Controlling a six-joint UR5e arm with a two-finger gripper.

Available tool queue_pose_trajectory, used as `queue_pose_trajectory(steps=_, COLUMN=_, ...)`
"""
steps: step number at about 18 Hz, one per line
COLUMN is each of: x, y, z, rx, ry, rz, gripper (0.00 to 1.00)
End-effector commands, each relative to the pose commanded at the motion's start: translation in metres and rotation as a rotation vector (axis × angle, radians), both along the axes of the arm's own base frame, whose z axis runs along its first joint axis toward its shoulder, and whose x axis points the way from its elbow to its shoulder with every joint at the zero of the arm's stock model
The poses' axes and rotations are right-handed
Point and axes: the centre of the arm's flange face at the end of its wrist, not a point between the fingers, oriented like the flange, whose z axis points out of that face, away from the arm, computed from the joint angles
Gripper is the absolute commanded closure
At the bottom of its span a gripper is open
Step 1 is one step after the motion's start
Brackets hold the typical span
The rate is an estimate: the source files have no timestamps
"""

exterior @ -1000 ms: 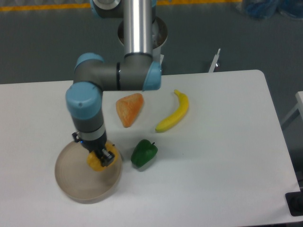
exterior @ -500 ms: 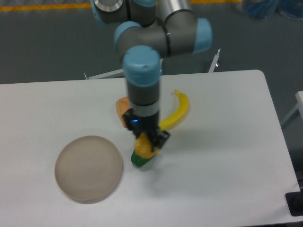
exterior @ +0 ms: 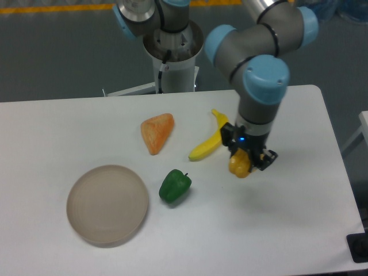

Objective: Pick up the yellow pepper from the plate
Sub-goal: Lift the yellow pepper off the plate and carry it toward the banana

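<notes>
The yellow pepper (exterior: 238, 167) hangs above the white table, right of the banana, with my gripper (exterior: 246, 161) shut on it. The pepper shows as a small yellow-orange lump between the dark fingers, partly hidden by them. The plate (exterior: 107, 204), a round tan disc, lies at the front left of the table, far from the gripper, with nothing on it.
A green pepper (exterior: 174, 186) sits just right of the plate. A yellow banana (exterior: 210, 141) lies close to the left of the gripper, and an orange fruit slice (exterior: 157, 131) lies further left. The table's right edge (exterior: 339, 172) is near.
The gripper has carried the yellow pepper off the plate and rightward across the table, past the green pepper and the banana. The plate is now bare.
</notes>
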Motion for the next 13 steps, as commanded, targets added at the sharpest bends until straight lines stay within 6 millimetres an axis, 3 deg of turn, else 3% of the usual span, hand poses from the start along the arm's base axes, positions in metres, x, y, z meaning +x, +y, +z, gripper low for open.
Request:
queue_pose_trajectory(steps=4, x=-0.029, y=-0.011, z=-0.015, rx=-0.017, ry=-0.009, rz=-0.103, gripper=0.93)
queue_pose_trajectory(steps=13, x=-0.033, y=-0.008, z=-0.026, rx=-0.062, ry=0.008, rz=-0.14, gripper=0.94)
